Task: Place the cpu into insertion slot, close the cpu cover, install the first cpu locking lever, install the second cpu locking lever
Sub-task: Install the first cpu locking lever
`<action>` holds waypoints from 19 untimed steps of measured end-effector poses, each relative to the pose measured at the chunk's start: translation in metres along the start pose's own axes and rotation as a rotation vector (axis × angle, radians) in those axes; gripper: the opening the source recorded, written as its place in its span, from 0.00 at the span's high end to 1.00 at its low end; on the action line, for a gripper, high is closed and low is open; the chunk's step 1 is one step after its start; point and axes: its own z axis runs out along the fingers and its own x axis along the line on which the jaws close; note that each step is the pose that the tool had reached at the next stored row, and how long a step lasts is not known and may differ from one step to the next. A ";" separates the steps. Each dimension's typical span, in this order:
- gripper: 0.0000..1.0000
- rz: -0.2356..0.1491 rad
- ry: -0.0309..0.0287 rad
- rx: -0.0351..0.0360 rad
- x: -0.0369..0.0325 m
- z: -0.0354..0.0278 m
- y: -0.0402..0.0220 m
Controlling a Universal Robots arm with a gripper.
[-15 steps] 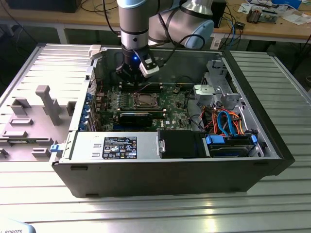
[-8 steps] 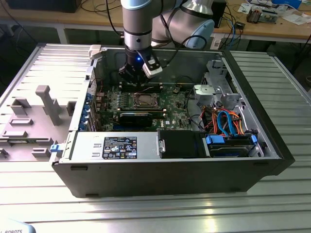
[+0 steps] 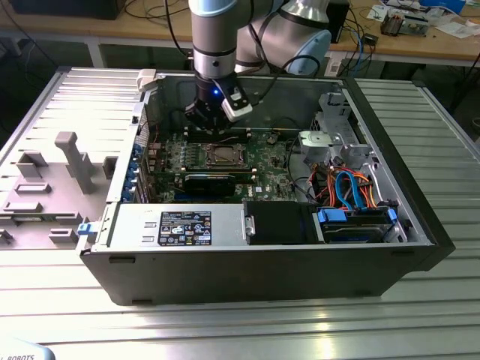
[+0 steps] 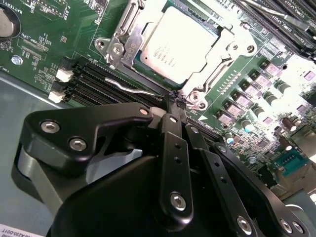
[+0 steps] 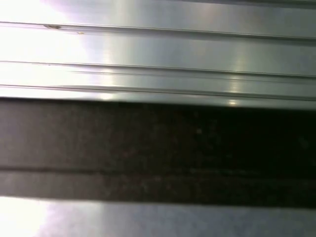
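Already the dull silver square cpu is seated under the silvery metal cpu cover; black gripper jaws are closed beside it.

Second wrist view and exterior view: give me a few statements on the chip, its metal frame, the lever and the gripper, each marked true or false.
1. The chip sits in its socket on the green board. True.
2. The metal frame is down around the chip. True.
3. The gripper is wide open. False: its fingers are together, their tips at the thin wire lever.
4. The chip lies outside the computer case. False: it is inside the case.
5. The gripper is holding the chip. False: the chip lies apart from it.
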 end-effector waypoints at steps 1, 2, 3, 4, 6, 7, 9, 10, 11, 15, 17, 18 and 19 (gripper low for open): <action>0.89 0.000 0.0000 0.0000 -0.0004 0.0002 0.0000; 0.89 0.000 0.0000 0.0000 -0.0007 0.0004 0.0000; 0.89 0.000 -0.0001 -0.0001 -0.0014 0.0007 -0.0001; 0.89 0.000 -0.0001 -0.0002 -0.0020 0.0008 -0.0001; 0.89 0.000 -0.0001 -0.0001 -0.0037 0.0013 -0.0002; 0.89 0.000 -0.0001 -0.0001 -0.0044 0.0015 -0.0002; 0.89 0.000 0.0000 0.0000 -0.0060 0.0019 -0.0003; 0.89 0.000 0.0000 0.0000 -0.0071 0.0021 -0.0004; 0.89 0.000 0.0000 0.0000 -0.0079 0.0023 -0.0004; 0.89 0.000 0.0001 0.0000 -0.0130 0.0039 -0.0007; 0.89 0.000 0.0000 0.0000 -0.0152 0.0045 -0.0008; 0.89 0.000 0.0001 0.0001 -0.0161 0.0048 -0.0009; 0.89 0.000 0.0002 0.0001 -0.0171 0.0051 -0.0010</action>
